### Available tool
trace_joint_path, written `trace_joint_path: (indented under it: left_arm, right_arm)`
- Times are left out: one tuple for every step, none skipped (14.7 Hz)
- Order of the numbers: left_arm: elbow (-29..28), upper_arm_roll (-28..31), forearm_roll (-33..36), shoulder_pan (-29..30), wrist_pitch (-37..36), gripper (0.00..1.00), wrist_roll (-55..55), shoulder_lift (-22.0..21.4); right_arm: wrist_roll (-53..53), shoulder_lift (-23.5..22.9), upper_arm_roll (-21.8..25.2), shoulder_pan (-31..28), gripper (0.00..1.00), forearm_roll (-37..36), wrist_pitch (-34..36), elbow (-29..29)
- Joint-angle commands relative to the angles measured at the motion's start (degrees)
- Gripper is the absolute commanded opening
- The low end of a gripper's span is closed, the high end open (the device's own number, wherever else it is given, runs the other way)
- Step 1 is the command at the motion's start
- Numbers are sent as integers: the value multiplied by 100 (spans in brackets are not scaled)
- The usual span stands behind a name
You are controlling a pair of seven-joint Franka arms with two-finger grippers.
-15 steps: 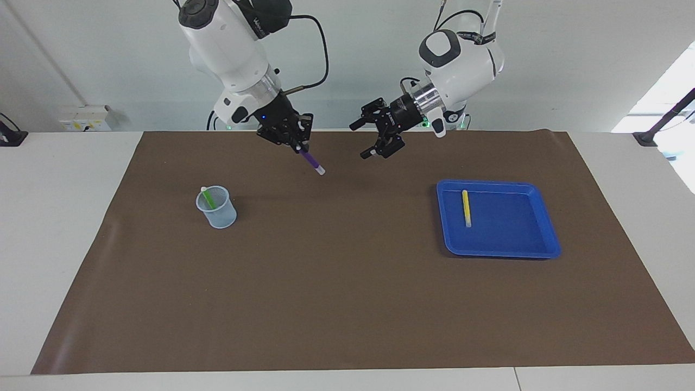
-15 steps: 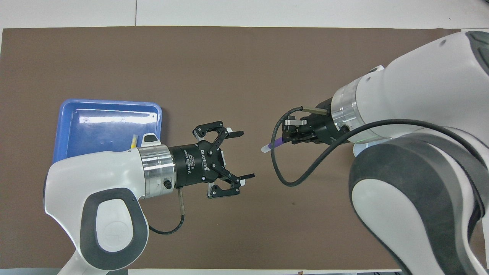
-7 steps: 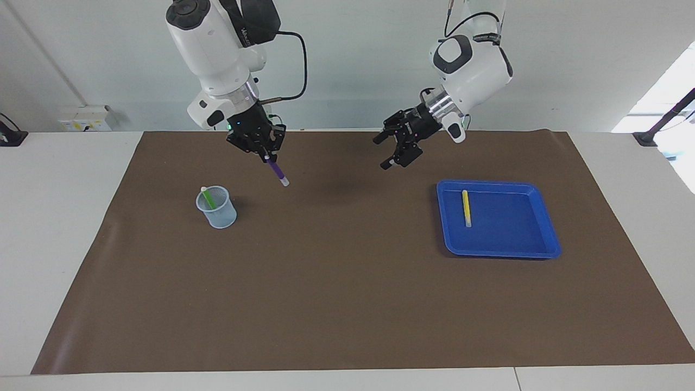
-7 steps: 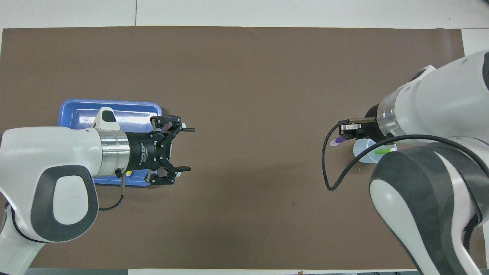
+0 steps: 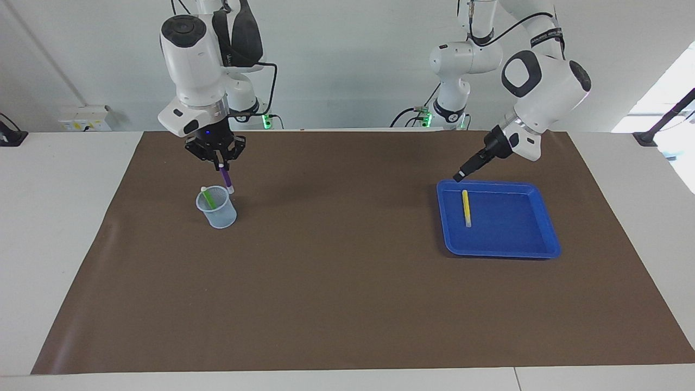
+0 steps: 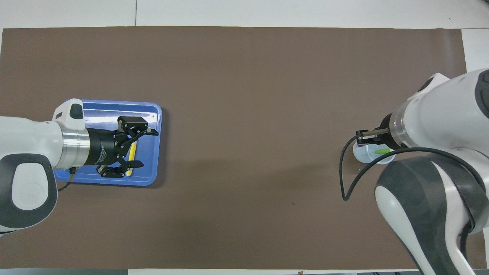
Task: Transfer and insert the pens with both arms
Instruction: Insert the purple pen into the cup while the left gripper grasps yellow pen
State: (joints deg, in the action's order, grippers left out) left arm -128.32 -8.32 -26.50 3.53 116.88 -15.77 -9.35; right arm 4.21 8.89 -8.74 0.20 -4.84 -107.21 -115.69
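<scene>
My right gripper [image 5: 219, 156] is shut on the purple pen [image 5: 226, 180], which hangs almost upright with its pale tip down. That tip is above the rim of the clear cup [image 5: 218, 212], at the rim's edge nearer the table's middle. A green pen [image 5: 208, 198] leans inside the cup [image 6: 365, 153]. My left gripper [image 6: 147, 148] is open and hovers over the blue tray [image 6: 110, 109], above the yellow pen [image 6: 131, 152]. In the facing view the left gripper [image 5: 461, 174] hangs over the tray's [image 5: 499, 251] rim nearest the robots, with the yellow pen [image 5: 465, 208] lying flat just below it.
A brown mat [image 5: 347, 282] covers the table. The cup stands toward the right arm's end and the tray toward the left arm's end. My left arm's white, green-lit base stands at the robots' edge.
The two grippers have drawn apart from the table's middle. The right one carried the purple pen to the cup and turned it upright. The left one swung, open, over the tray.
</scene>
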Motion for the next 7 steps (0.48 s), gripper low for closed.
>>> trace_joint_path:
  left_arm:
    - [-8,-47,914,51,176,100,1405,362]
    - [-8,-47,1127,42,325,100,1627,502]
    - [-8,-47,1277,-19,484,100,1751,643]
    - [-8,-65,1479,-80,685,100,1805,810]
    - [-8,-56,1742,-194,870,100,1875,959]
    - [-8,-56,1944,-273,1011,100,1998,1091]
    - [-8,-65,2033,-283,1134,100,2077,1215]
  right_arm:
    - [-341,385,196,-55,0,-96,-562,-681]
    - [-385,446,258,-55,0,-96,-764,-849]
    - [-403,490,302,-55,0,-96,-897,-981]
    - [-412,526,355,-55,0,-96,-1002,-1095]
    - [-429,569,408,-55,0,-96,-1143,-1201]
    - [-456,579,425,-55,0,-88,-1248,-1271]
    - [-525,570,434,-55,0,-79,-1354,-1324]
